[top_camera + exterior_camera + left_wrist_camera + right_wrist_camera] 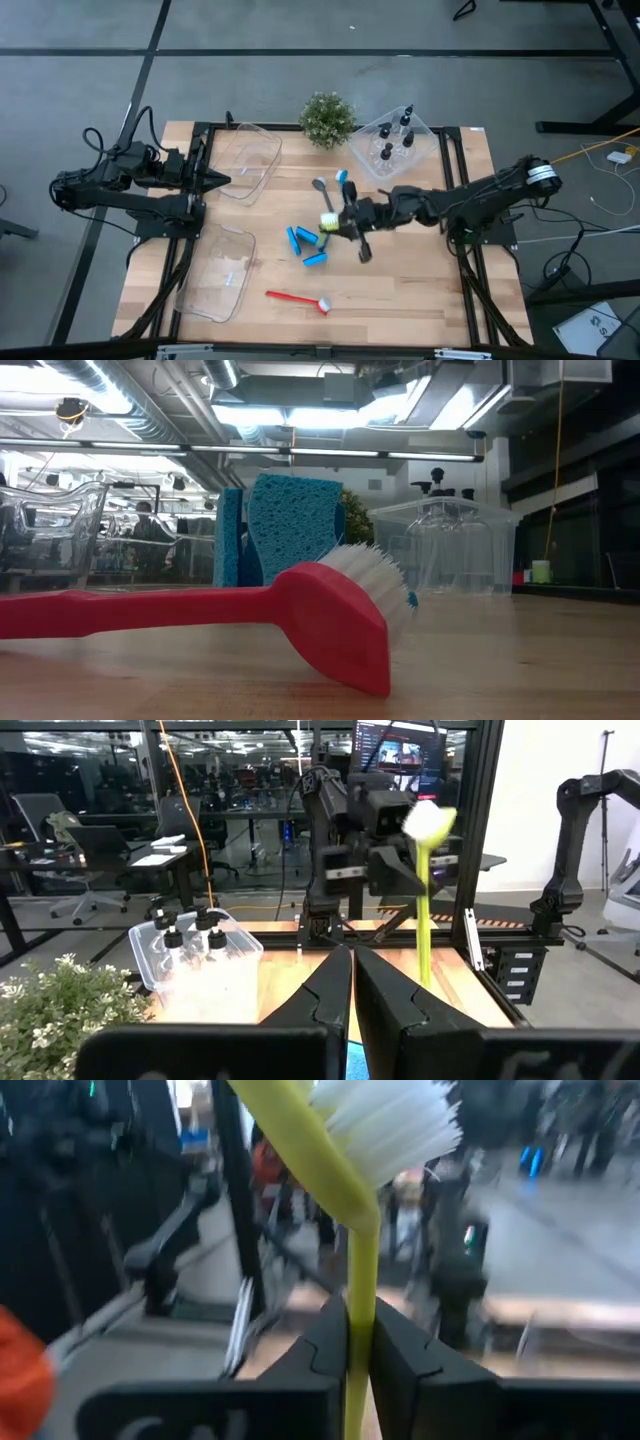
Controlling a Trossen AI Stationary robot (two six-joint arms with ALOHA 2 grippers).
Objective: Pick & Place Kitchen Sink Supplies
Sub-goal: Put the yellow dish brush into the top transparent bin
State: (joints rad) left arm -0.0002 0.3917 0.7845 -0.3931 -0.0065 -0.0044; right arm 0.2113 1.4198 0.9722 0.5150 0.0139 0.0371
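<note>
My right gripper (338, 222) hovers over the table's middle, pointing level toward the left side, shut on the yellow-green brush (424, 910). The brush stands upright with its white bristle head (385, 1120) on top. Below it on the table lie blue sponge pieces (305, 240), a grey brush (320, 186) and a blue brush (343, 180). A red brush (298, 297) lies nearer the front edge. The black-capped bottles (392, 140) stand in a clear bin (425, 128) at the far right. My left gripper (218, 180) waits shut at the left side. My right gripper pinches the yellow-green brush's handle (360, 1295) between its two fingers, a little below the head. The fingers come at it level from the table's right and lie across the handle. The brush is lifted clear and upright, its long handle end (424, 970) hanging below the fingers.
Two clear bins (245, 165) (218, 272) lie on the table's left half. A small green potted plant (327, 118) stands at the far edge. Free wood shows at the near right of the table.
</note>
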